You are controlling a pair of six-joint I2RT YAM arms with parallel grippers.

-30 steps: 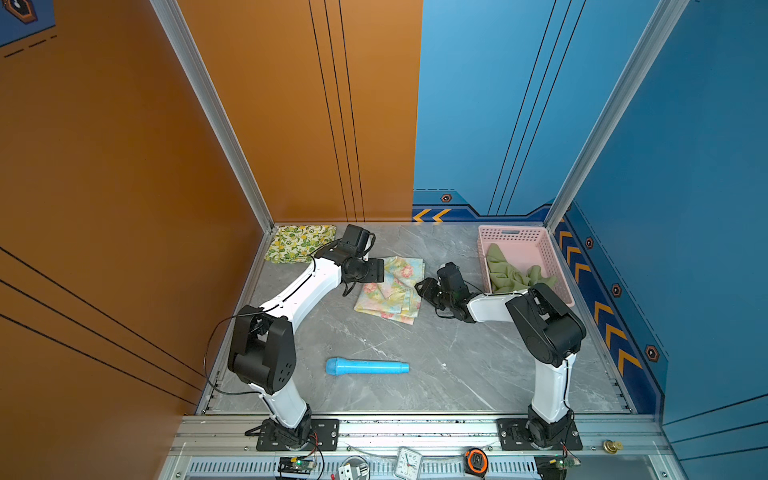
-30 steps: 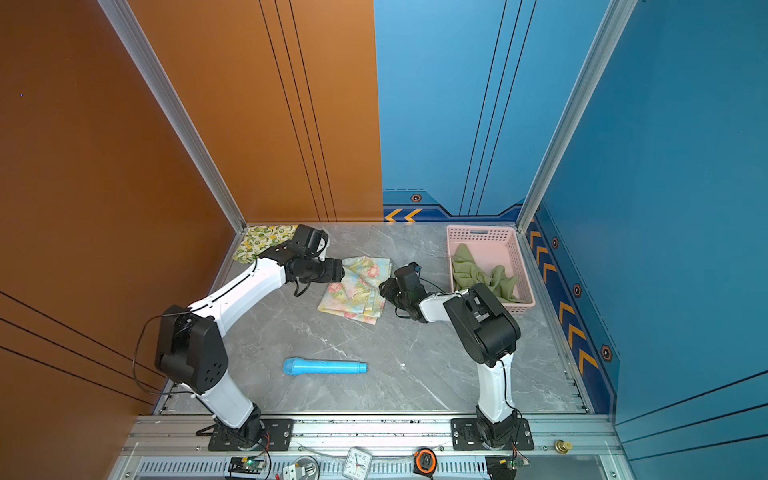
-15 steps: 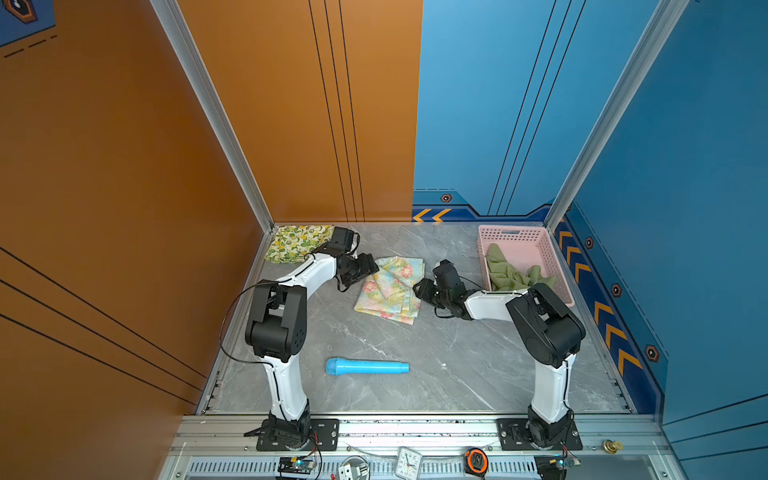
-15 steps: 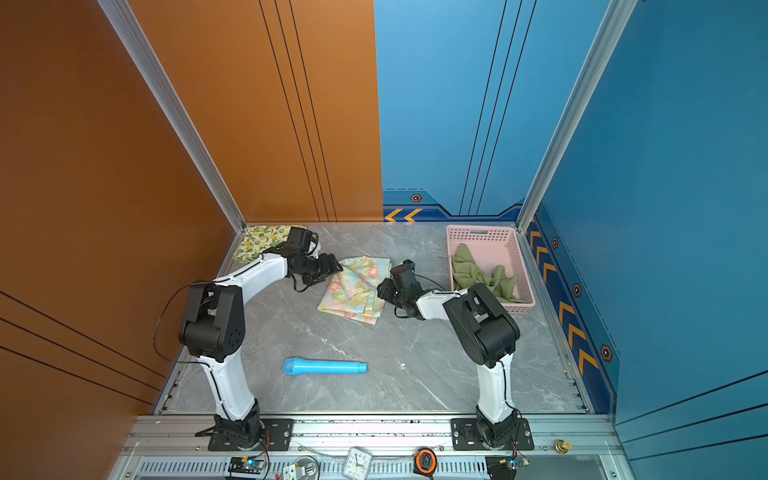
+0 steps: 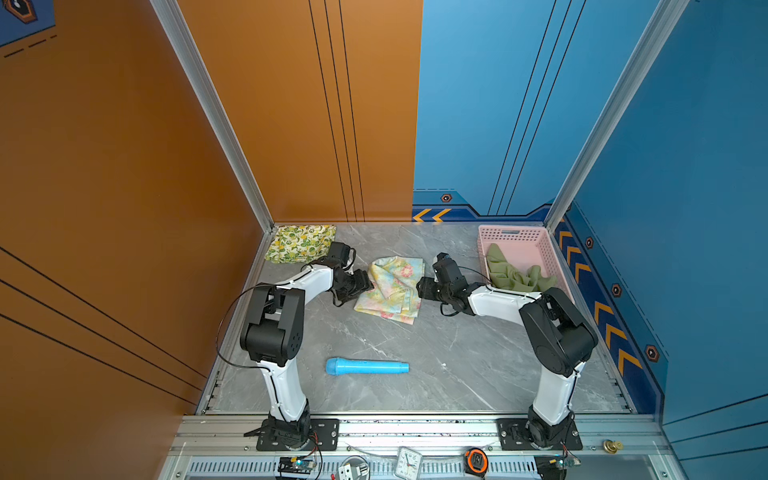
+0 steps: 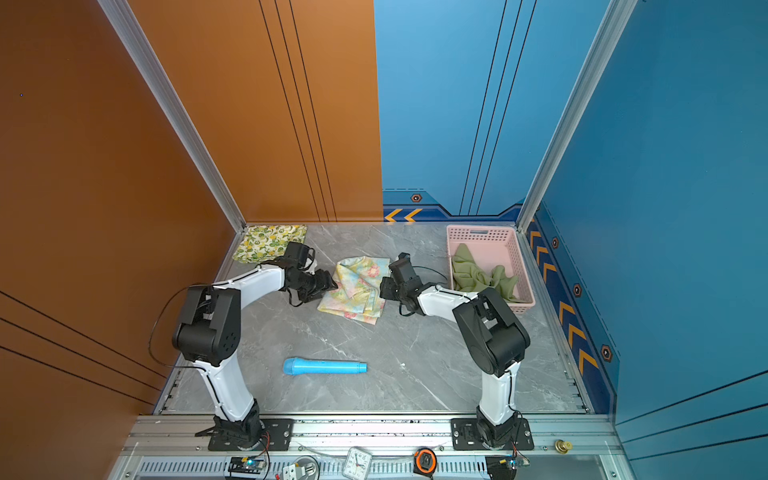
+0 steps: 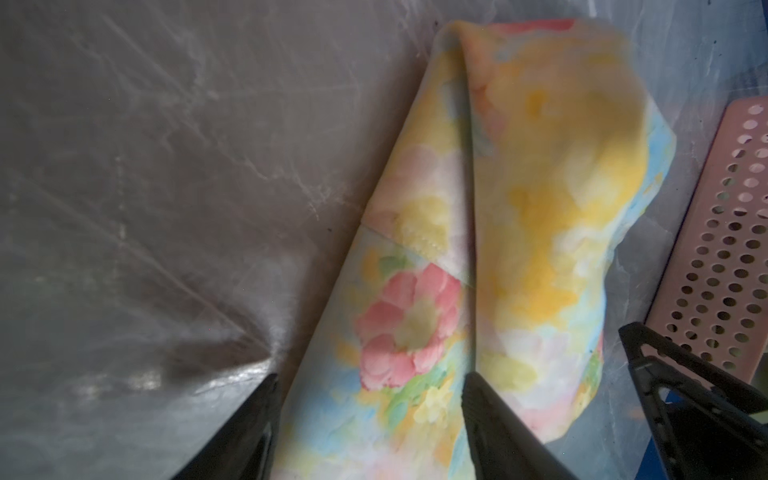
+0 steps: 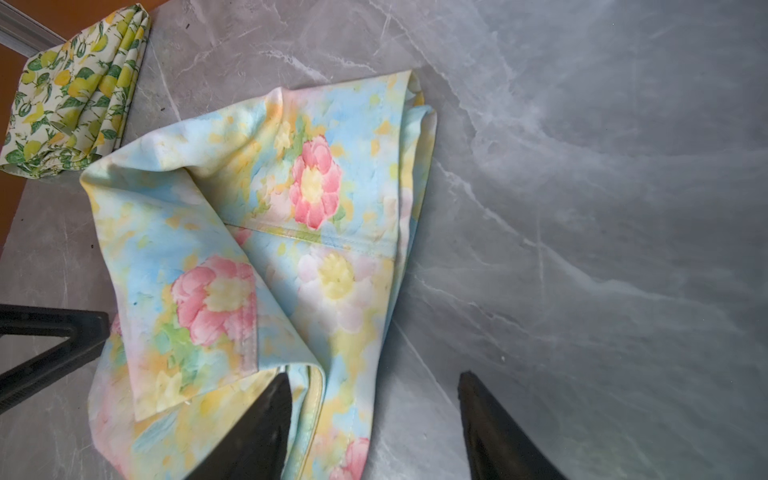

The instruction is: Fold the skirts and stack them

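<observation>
On the bench point(image 5: 457, 353), left claw point(image 7: 370, 376) sits half-open straddling the flowered skirt point(image 7: 540, 208); right claw point(image 8: 372, 374), half-open too, at its edge, gripping nothing.

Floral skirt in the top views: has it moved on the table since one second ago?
No. The floral skirt keeps the same place, judged against the pink basket and the blue tube.

The left arm point(image 5: 309, 282) and right arm point(image 5: 498, 301) are built of white link shells joined by bulky black joint housings. Each is bolted to a black base plate point(image 5: 326, 432) with visible screws. Thin black cables point(image 5: 222, 332) are looped alongside. The left gripper point(image 7: 370, 376) is fitted with black tapering fingers point(image 7: 498, 428).
</observation>
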